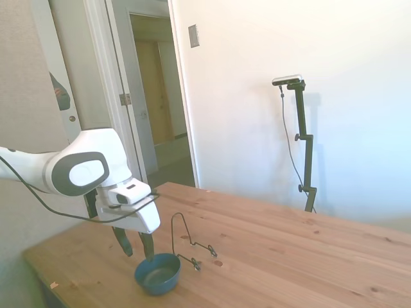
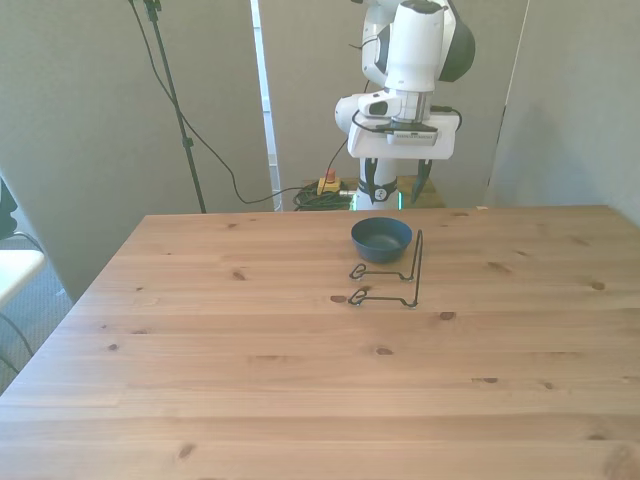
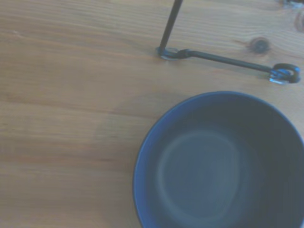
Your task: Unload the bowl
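Hovering claw (image 1: 136, 244) agape | bowl (image 1: 157, 273) on table just below, untouched

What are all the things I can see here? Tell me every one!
bowl: one, dark teal-blue, upright and empty on the table, beside the rack, not in it.
wire rack: one, thin black, standing on the table next to the bowl.
table: one, light wood, holding both things.
door: one, pale, standing open behind the table in the side view.
cables: dark, hanging behind the table in the front view.
gripper: one, white with dark fingers, open, above the table close to the bowl, holding nothing.
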Motion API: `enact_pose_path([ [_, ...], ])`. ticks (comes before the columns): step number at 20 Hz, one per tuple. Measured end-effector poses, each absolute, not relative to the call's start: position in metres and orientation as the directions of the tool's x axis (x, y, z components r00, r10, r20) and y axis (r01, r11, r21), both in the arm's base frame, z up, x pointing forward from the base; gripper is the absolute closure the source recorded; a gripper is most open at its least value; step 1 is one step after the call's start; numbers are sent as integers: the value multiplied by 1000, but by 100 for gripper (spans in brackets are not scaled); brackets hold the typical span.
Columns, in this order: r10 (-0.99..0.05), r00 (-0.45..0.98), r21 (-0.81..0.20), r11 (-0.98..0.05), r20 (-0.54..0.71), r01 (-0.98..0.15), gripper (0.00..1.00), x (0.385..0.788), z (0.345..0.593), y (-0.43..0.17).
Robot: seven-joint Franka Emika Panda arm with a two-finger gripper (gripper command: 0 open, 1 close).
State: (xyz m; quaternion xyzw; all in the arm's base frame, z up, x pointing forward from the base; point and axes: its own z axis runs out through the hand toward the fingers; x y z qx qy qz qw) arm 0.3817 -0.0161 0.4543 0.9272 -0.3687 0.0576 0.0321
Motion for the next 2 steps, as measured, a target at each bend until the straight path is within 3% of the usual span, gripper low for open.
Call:
enact_pose_path([
  [2,-690,710,9,-716,138,-698,0,376,465,-19],
])
